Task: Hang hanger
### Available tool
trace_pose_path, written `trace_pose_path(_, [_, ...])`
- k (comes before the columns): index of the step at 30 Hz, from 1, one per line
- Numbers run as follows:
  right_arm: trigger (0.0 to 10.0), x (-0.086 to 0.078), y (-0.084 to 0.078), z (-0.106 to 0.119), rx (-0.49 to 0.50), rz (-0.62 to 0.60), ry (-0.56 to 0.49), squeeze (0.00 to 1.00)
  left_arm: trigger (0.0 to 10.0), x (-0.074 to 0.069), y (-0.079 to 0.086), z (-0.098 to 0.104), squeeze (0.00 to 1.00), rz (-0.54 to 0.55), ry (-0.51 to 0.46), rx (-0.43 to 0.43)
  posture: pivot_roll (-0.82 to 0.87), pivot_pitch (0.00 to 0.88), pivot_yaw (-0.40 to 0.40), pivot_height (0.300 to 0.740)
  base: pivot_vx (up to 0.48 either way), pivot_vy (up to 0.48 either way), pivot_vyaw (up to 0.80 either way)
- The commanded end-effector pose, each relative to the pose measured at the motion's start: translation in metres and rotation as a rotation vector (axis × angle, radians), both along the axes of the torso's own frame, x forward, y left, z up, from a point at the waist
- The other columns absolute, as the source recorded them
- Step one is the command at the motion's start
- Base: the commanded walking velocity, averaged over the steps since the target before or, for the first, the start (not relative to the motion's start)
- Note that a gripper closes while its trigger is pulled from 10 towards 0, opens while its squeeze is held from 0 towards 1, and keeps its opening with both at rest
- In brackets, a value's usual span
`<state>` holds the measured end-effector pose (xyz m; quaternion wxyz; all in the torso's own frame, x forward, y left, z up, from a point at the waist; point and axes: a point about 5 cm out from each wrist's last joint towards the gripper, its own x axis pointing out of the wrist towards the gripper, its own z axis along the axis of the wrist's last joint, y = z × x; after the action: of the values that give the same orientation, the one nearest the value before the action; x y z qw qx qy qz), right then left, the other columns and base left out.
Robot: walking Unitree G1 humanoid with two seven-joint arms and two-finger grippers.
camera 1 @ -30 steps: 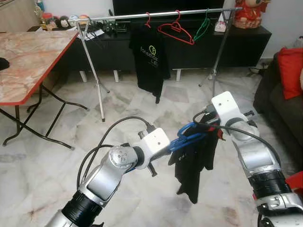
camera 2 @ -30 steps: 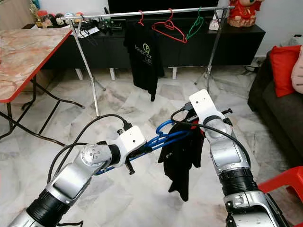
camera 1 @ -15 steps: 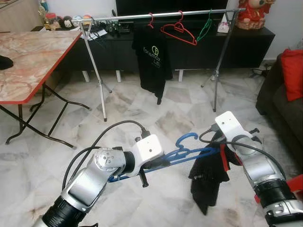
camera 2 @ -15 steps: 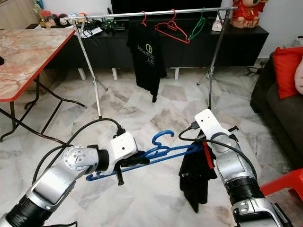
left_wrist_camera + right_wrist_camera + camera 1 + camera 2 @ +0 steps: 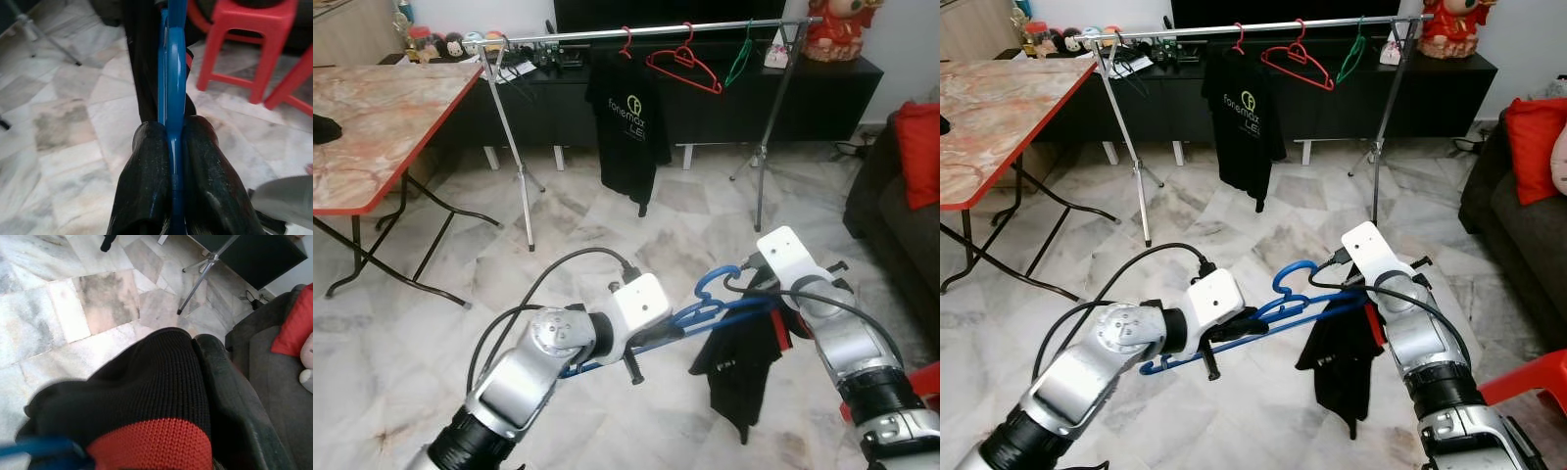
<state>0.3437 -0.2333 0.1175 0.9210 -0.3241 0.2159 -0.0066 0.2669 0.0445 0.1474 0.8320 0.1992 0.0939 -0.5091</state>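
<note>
We have the left gripper (image 5: 171, 161) clamped on the blue hanger (image 5: 705, 311) at frame centre. The right gripper (image 5: 205, 396) pinches the black garment (image 5: 1342, 357) with its red band, centre-right. The collar seems to go over the hanger's right end; we should keep the hanger level and draw the cloth along the arm before walking to the rail (image 5: 646, 31) at the top edge. The right fingertips are buried in cloth, so we can't tell how far the hanger end sits inside, and the garment's shape is unclear.
</note>
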Motion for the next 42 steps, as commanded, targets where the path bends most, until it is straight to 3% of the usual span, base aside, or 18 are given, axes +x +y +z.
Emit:
trace_pose_path(1, [10.0, 0.005, 0.002, 0.013, 0.007, 0.005, -0.047, 0.00, 10.0, 0.007, 0.002, 0.004, 0.00, 0.057, -0.021, 0.008, -0.12, 0.000, 0.008, 0.740, 0.000, 0.000, 0.00])
trace_pose_path(10, [10.0, 0.002, 0.006, 0.022, 0.036, 0.017, -0.069, 0.00, 10.0, 0.018, -0.001, 0.005, 0.00, 0.209, -0.042, -0.035, -0.12, 0.000, 0.010, 0.740, 0.000, 0.000, 0.00])
trace_pose_path(14, [10.0, -0.001, 0.011, 0.025, 0.050, 0.046, -0.079, 0.00, 10.0, 0.013, -0.008, 0.007, 0.00, 0.146, -0.004, -0.084, -0.13, 0.000, 0.012, 0.740, 0.000, 0.000, 0.00])
trace_pose_path(17, [10.0, -0.003, 0.010, 0.029, 0.044, 0.047, -0.086, 0.00, 10.0, 0.002, -0.015, 0.009, 0.00, 0.037, 0.042, -0.118, -0.13, 0.000, 0.012, 0.740, 0.000, 0.000, 0.00])
trace_pose_path(25, [10.0, -0.004, 0.015, 0.045, 0.115, 0.041, -0.129, 0.00, 10.0, -0.002, -0.020, 0.009, 0.00, -0.020, 0.072, -0.147, -0.14, 0.000, 0.013, 0.740, 0.000, 0.000, 0.00])
trace_pose_path(32, [10.0, -0.005, 0.014, 0.056, 0.219, -0.033, -0.172, 0.00, 10.0, 0.021, -0.018, 0.007, 0.00, 0.174, 0.025, -0.103, -0.14, 0.000, 0.013, 0.740, 0.000, 0.000, 0.00])
trace_pose_path(42, [10.0, -0.010, 0.015, 0.052, 0.328, -0.087, -0.150, 0.00, 10.0, 0.032, -0.023, 0.012, 0.00, 0.258, -0.008, -0.144, -0.14, 0.000, 0.010, 0.740, 0.000, 0.000, 0.00])
